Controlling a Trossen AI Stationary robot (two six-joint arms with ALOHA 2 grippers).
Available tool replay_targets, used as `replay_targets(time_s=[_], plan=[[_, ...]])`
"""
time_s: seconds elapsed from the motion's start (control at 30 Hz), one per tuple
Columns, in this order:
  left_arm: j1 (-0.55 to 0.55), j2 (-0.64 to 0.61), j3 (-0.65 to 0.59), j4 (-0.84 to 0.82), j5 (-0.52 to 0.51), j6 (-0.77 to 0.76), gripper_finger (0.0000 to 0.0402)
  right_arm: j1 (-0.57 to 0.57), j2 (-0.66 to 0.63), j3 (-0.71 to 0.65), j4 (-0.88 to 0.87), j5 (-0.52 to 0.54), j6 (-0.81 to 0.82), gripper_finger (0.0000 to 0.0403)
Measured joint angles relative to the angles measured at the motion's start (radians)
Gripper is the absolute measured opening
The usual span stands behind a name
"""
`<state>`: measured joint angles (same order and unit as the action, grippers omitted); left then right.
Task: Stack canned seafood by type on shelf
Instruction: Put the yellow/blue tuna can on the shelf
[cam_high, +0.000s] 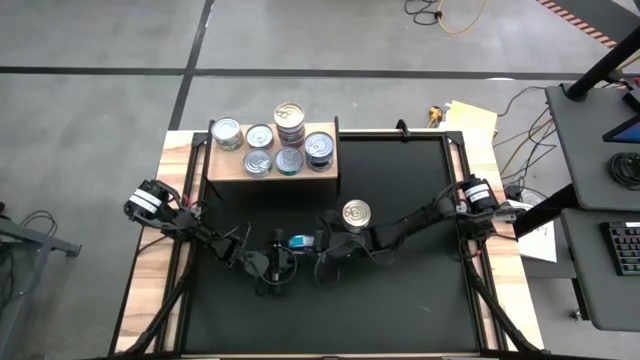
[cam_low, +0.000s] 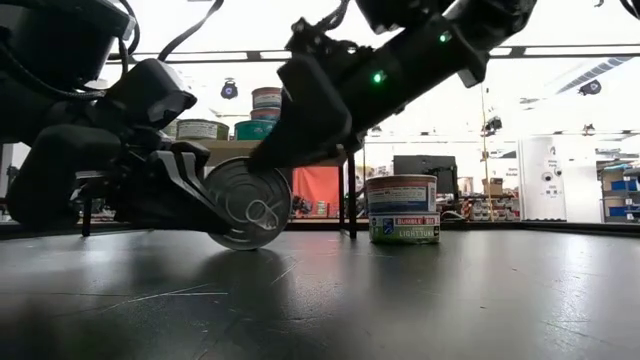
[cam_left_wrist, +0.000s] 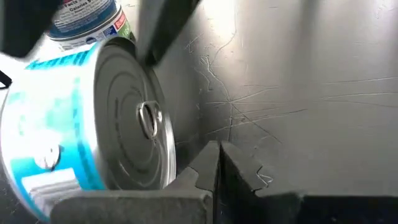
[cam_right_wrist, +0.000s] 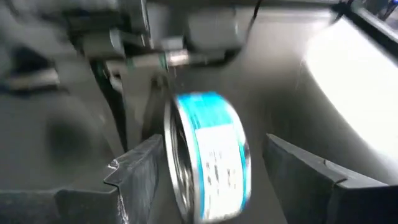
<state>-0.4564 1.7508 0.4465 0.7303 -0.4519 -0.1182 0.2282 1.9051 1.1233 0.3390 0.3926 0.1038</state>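
A blue-labelled can (cam_high: 299, 241) stands on its rim on the black table, its silver pull-ring lid (cam_low: 247, 203) facing the near edge. My right gripper (cam_right_wrist: 212, 149) is open and straddles it, one finger on each flat side. My left gripper (cam_left_wrist: 217, 163) is shut and sits low on the table beside the can's lid (cam_left_wrist: 134, 124). A stack of two cans, the upper one gold-topped, stands upright just behind, with their labels showing (cam_low: 402, 208). On the wooden shelf (cam_high: 225, 168) at the far left, several cans rest on their bases, and one stack (cam_high: 289, 120) rises higher. My left gripper lies with the outer side of one shut finger (cam_left_wrist: 202, 171) close against the can's lid rim (cam_left_wrist: 173, 180); I cannot tell whether they touch. My right gripper has one finger (cam_right_wrist: 140, 165) near the lid side, with a clear gap at the other finger (cam_right_wrist: 298, 168); touch cannot be told.
The black table (cam_high: 420, 290) stretches bare to the right and toward the near edge. Wooden side rails (cam_high: 150, 270) border it. Cables and a desk (cam_high: 600, 130) lie beyond the right edge.
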Motion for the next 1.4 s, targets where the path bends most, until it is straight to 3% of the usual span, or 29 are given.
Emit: replay_targets(time_s=[0.23, 0.53, 0.73, 1.0, 1.4], plan=[[0.0, -0.001, -0.001, 0.001, -0.001, -0.006, 0.0, -0.013, 0.031, 0.034, -0.087, -0.061, -0.018, 0.024], [-0.003, -0.002, 0.02, 0.014, 0.008, 0.002, 0.0, -0.048, 0.037, 0.034, -0.065, -0.121, -0.022, 0.0095], [-0.018, -0.002, 0.048, 0.013, 0.028, 0.003, 0.0, -0.042, 0.036, 0.019, -0.072, -0.086, 0.026, 0.0018], [-0.057, -0.013, 0.062, -0.076, 0.034, -0.039, 0.0, -0.008, 0.036, -0.002, -0.099, -0.13, 0.033, 0.0011], [-0.068, -0.022, 0.061, -0.222, 0.031, -0.116, 0.0, 0.01, -0.031, 0.035, -0.361, -0.114, 0.054, 0.0021]])
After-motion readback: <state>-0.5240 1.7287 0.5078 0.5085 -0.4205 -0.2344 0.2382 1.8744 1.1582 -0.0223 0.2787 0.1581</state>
